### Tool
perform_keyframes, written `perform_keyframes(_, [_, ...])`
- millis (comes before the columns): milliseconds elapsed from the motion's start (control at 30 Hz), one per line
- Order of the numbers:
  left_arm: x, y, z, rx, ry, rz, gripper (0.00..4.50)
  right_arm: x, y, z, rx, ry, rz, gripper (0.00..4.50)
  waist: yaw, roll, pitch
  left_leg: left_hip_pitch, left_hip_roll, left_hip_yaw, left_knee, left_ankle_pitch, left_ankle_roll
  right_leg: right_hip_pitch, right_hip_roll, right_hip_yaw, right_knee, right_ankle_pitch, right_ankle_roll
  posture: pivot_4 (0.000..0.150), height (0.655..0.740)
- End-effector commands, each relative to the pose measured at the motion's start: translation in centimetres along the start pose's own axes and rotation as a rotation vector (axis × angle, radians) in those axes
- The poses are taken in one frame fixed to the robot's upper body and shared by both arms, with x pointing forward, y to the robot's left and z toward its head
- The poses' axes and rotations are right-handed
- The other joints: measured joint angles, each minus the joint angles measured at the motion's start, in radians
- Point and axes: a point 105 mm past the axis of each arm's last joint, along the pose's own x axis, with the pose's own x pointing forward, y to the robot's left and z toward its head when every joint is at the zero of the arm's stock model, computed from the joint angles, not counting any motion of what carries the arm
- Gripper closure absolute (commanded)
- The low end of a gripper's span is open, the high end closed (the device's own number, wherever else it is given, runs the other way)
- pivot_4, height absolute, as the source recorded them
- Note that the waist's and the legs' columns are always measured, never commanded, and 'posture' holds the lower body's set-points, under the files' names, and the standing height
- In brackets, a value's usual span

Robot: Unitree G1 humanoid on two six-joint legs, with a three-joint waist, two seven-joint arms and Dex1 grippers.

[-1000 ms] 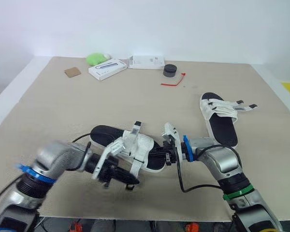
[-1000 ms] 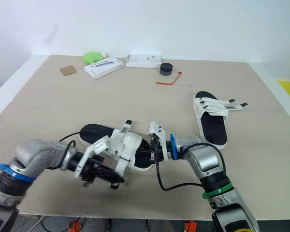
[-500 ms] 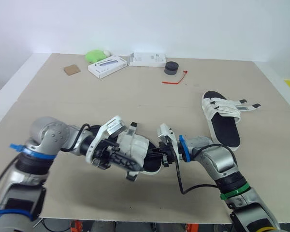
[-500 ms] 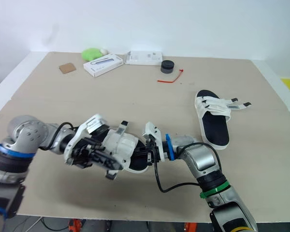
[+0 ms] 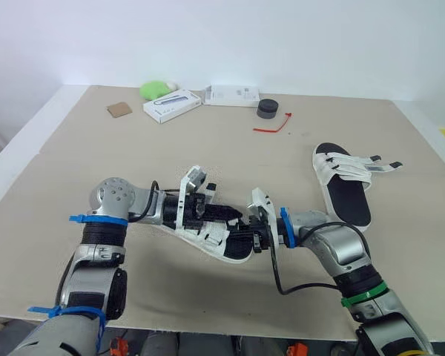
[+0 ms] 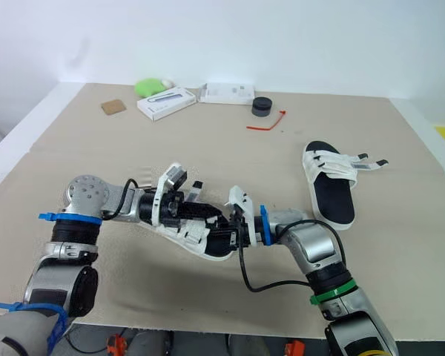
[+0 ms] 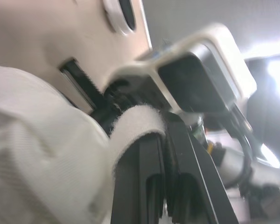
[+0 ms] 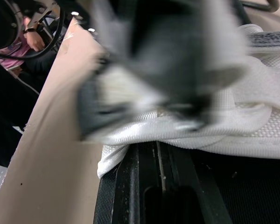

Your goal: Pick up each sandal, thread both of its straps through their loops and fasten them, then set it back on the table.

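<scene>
A: Where's the near sandal (image 5: 211, 239)?

B: Flat on the table (image 5: 208, 148), near its front edge, between both grippers. The right gripper (image 5: 246, 241) has its fingers closed on the sandal's end.

A: And the left gripper (image 5: 224, 214)?

B: Its fingers are pressed together at the upper, and a white strap (image 7: 133, 121) curls over one. I cannot tell if it is pinched.

A: The far sandal (image 5: 346, 199)?

B: Flat on the table to the right, well apart.

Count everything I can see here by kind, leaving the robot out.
Sandals: 2
White boxes: 2
Green lump: 1
Brown square: 1
Black puck: 1
Red tie: 1
Total: 8
</scene>
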Motion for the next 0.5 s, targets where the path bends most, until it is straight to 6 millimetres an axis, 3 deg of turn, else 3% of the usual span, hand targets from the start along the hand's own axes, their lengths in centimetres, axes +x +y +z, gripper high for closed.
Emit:
perform_keyframes(33, [-0.6, 2.4, -0.6, -0.048, -0.006, 0.128, 4.46, -0.2, -0.3, -2.2, 0.055, 0.069, -0.033, 4.50, 0.000, 0.000, -0.001, 0.000, 0.000, 0.000, 0.000, 0.000, -0.001, 0.000, 0.000, 0.000, 0.000, 0.000, 0.000, 0.150, 0.7400])
perform_keyframes(133, [-0.6, 2.2, -1.0, -0.049, 0.002, 0.106, 3.68, -0.2, -0.3, -2.1, 0.055, 0.067, -0.036, 4.50, 0.000, 0.001, -0.001, 0.001, -0.001, 0.000, 0.000, 0.001, -0.001, 0.000, 0.000, 0.000, 0.000, 0.001, 0.000, 0.150, 0.7400])
perform_keyframes(333, [-0.9, 3.9, -1.3, -0.053, 0.018, 0.234, 0.92, -0.3, -0.3, -2.1, 0.056, 0.065, -0.036, 4.50, 0.000, 0.000, -0.005, 0.001, -0.001, 0.000, -0.002, 0.001, -0.001, 0.001, 0.000, 0.000, 0.000, 0.002, 0.003, 0.150, 0.7400])
perform_keyframes(500, [-0.8, 4.1, -1.5, -0.044, 0.036, 0.255, 0.92, -0.3, -0.3, -2.2, 0.059, 0.064, -0.038, 4.50, 0.000, 0.000, -0.009, 0.001, -0.001, -0.001, -0.002, 0.001, -0.001, 0.001, 0.000, 0.000, -0.001, 0.001, 0.002, 0.150, 0.7400])
